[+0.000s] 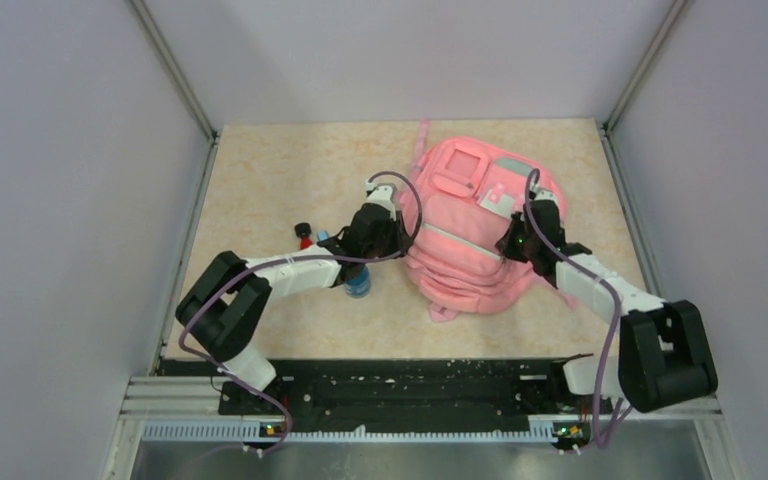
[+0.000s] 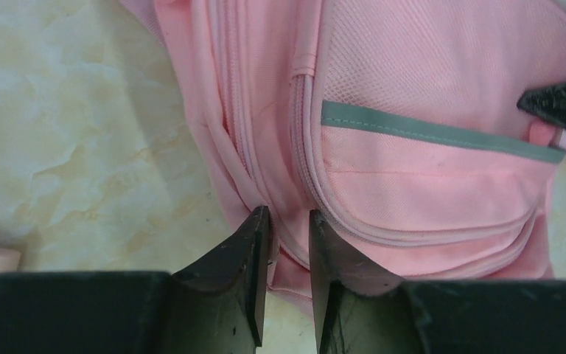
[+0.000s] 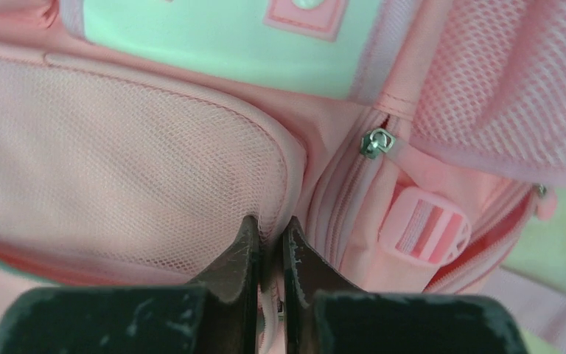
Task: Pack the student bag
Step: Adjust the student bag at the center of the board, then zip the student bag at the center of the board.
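The student bag (image 1: 460, 262) lies flat in the middle-right of the table, pink with mint-trimmed front pockets. My left gripper (image 1: 398, 238) is at its left edge. In the left wrist view the left gripper (image 2: 289, 221) has its jaws drawn close on a fold of the student bag (image 2: 427, 184) beside the zip seam. My right gripper (image 1: 512, 243) is on the bag's right side. The right wrist view shows the right gripper (image 3: 269, 232) pinching the edge of the mesh pocket of the student bag (image 3: 155, 169), with a zip pull (image 3: 377, 141) and a buckle (image 3: 426, 225) just to the right.
A blue bottle (image 1: 358, 286) stands under my left forearm. A small red and black item (image 1: 304, 234) lies left of it. Grey walls close in the table on the left, far and right sides. A dark tip of the other gripper (image 2: 560, 107) shows across the bag.
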`<state>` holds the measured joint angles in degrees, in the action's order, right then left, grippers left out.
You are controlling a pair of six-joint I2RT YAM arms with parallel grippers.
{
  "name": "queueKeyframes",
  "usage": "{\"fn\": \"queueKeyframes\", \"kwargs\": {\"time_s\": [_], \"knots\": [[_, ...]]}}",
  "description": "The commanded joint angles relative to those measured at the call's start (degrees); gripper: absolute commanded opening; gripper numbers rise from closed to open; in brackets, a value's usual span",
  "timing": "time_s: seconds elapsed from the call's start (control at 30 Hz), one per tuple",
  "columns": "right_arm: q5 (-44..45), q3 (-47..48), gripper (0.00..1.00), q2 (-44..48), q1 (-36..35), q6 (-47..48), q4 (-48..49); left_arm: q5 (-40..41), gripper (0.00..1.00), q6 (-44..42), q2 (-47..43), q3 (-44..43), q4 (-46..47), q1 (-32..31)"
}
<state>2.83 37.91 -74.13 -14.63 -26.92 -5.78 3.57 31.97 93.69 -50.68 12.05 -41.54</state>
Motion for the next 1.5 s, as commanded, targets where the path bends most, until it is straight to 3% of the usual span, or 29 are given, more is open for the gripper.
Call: {"fn": "queueKeyframes", "kwargs": {"time_s": [0.0,0.2,0.33,0.4,0.47,0.53,0.6,0.77,0.97,1.2,1.47], "knots": [[-1.5,8.9,0.0,-9.4,-1.2,6.2,11.1,-5.9,0.28,4.4,-0.2,0.6,6.7,-8.4],[-1.9,16.1,0.0,-17.6,-1.1,13.3,13.2,-4.2,0.28,6.1,-1.6,1.2,9.6,-12.5],[0.2,19.6,0.03,-18.4,-1.1,16.6,11.1,-4.1,0.38,3.7,-4.5,-0.1,7.4,-12.9],[1.1,21.6,0.18,-17.2,-1.1,17.9,8.2,-0.5,0.53,0.9,-7.4,-0.5,4.2,-12.8],[2.9,23.7,0.49,-14.5,-1.1,18.6,3.8,4.9,0.65,-1.6,-11.0,-0.5,0.3,-12.7],[4.7,24.7,0.72,-11.7,-1.1,18.1,0.5,7.8,0.72,-4.4,-14.4,0.1,-2.2,-12.3],[6.0,24.7,0.81,-8.7,-1.1,16.1,-2.3,9.1,0.74,-6.2,-17.3,0.8,-4.5,-11.3],[11.0,20.0,0.86,-1.4,-1.1,7.1,-9.2,7.0,0.76,-5.0,-21.2,5.8,-6.2,-5.8],[12.4,7.7,0.9,11.2,-0.8,0.1,-12.9,1.9,0.77,-1.5,-23.8,12.6,-3.9,1.7],[10.6,-3.1,0.92,24.7,-0.9,-9.9,-16.9,2.1,0.77,-1.3,-24.5,14.7,-3.4,3.8],[4.9,-10.3,0.99,24.1,-0.9,-17.2,-9.2,1.7,0.77,-0.6,-25.1,15.4,-2.3,4.3]]}}
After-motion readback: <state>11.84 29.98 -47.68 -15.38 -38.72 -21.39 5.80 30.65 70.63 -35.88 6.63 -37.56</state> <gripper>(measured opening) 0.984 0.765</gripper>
